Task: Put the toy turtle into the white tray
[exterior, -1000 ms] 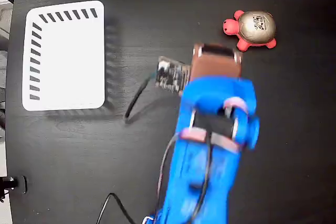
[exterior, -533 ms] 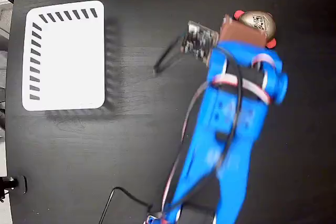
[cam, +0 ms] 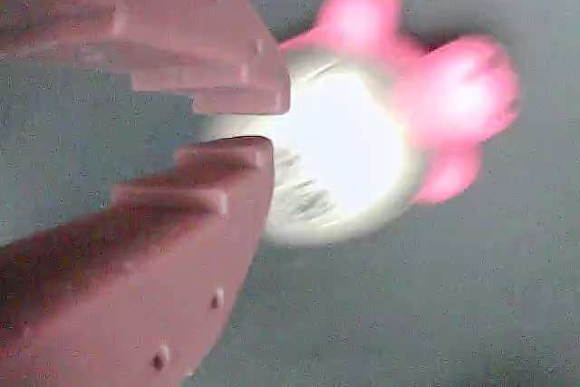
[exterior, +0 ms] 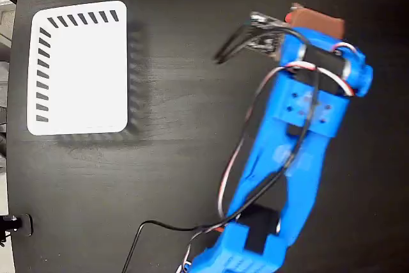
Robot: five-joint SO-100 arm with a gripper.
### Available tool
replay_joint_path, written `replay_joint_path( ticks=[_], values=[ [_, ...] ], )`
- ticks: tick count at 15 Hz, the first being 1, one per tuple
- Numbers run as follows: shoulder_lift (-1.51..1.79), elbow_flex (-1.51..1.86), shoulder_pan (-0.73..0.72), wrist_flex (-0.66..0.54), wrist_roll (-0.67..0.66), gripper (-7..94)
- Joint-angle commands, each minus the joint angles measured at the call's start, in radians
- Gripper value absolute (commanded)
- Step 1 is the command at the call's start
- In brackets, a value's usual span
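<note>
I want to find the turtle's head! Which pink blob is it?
Probably the biggest pink blob, at the right of the toy turtle in the wrist view; the others are smaller. It's blurry.

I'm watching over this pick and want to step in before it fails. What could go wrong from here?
1. In the wrist view the claw tips sit nearly together right over the toy turtle; descending like this, it may press the shell instead of straddling it.
2. The shell looks domed and glossy, so a grip might slip.
3. The arm hides nearly all of the turtle in the fixed view, and the white tray lies well across the table, a long carry.
</note>
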Motion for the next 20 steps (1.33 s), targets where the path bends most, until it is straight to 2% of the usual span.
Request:
replay_joint_path(
  ticks=[1,6,8,11,16,17,20],
  values=[
    [-0.034,-0.155,0.034,0.009,-0.035,0],
    [-0.187,-0.354,0.057,0.066,-0.066,2],
    [-0.212,-0.371,0.060,0.069,-0.078,11],
    [-0.256,-0.388,0.061,0.077,-0.091,32],
    [-0.299,-0.373,0.074,0.054,-0.101,47],
    [-0.308,-0.371,0.077,0.051,-0.103,52],
    [-0.341,-0.359,0.083,0.051,-0.095,52]
  ],
)
